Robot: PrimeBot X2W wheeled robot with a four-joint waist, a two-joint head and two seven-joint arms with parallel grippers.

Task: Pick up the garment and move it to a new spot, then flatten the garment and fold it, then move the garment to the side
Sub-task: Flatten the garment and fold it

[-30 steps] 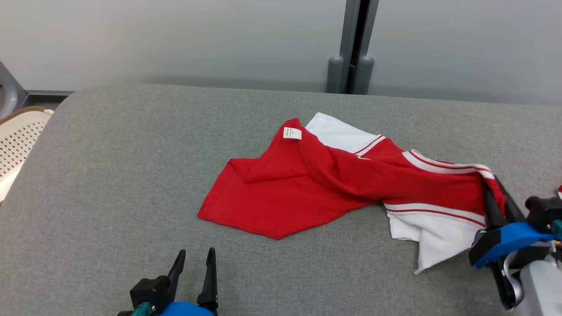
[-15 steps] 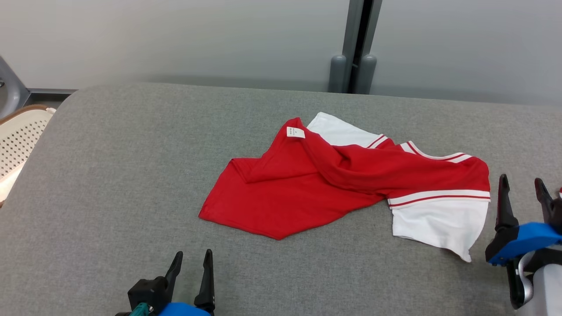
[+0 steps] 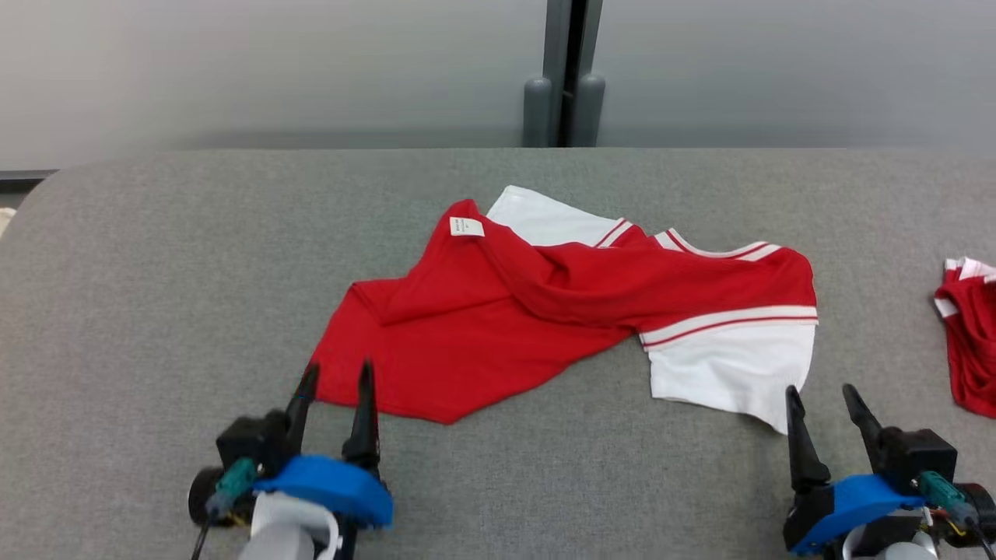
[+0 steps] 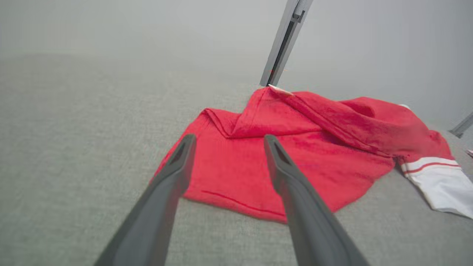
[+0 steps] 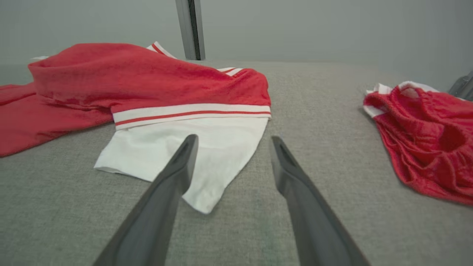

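Grey fabric table (image 3: pixel 124 327), red-and-white jersey (image 3: pixel 498 334) crumpled mid-table. Left gripper (image 3: pixel 338 367) spread at its near-left red hem; right gripper (image 3: pixel 820 389) spread just near of the white corner. Likely best for flattening: pinch both corners low, pull apart evenly, clear of red mesh garment (image 3: pixel 969 350) at right.

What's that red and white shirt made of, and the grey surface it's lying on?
Red and white shirt: looks like soft, matte knit fabric, cotton or polyester I cannot tell; it lies in limp folds.
Grey surface: seems covered in matte woven cloth; a fine speckled weave shows up close.
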